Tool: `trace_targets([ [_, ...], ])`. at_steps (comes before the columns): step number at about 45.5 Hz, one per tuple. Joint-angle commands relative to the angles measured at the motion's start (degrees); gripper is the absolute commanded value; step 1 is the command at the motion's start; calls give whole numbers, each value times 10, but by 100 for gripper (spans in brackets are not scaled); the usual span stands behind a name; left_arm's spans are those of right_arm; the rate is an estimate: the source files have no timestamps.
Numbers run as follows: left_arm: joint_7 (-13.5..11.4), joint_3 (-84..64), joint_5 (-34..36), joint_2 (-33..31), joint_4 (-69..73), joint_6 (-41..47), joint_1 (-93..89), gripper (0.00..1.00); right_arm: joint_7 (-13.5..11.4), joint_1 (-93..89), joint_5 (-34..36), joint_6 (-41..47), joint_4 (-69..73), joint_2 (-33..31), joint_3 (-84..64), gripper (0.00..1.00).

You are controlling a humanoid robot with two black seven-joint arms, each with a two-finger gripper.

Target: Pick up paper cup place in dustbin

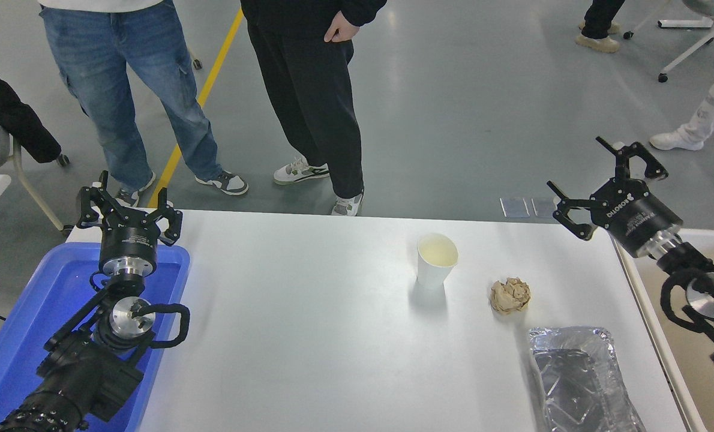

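From my station I saw the paper cup [436,260] standing upright on the white table [309,336], its cream inside holding nothing I could make out. The dustbin [687,336] sat just below and behind the right gripper [608,174], only its rim and part of its inside in view, the arm over it. The foil tray [582,384] lay nearer me than that gripper, and I could not make out anything in it. The right gripper hung spread wide and held nothing; the cup stood well to its left, apart from it, with a crumpled brown paper ball [510,295] between them. The left gripper [129,207] was parked, fingers splayed, at the far edge of the blue tub [9,342].
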Motion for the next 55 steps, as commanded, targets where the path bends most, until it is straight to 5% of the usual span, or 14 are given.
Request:
trace_targets([
  [1,0,0,0,0,0,0,0,99,-1,10,-51,-1,114,-126,-35,100],
  [11,-1,0,0,0,0,0,0,99,0,111,-53,-4,192,-249,-180,100],
  [23,-1,0,0,0,0,0,0,99,1,340,-54,0,204,-319,-428,100],
  [33,0,1,0,0,0,0,0,99,0,464,-75,1,217,-333,-530,100],
  [45,-1,1,0,0,0,0,0,99,-1,574,-239,6,257,-334,-605,100],
  [55,0,1,0,0,0,0,0,99,-1,678,-293,50,268,-322,-717,100],
])
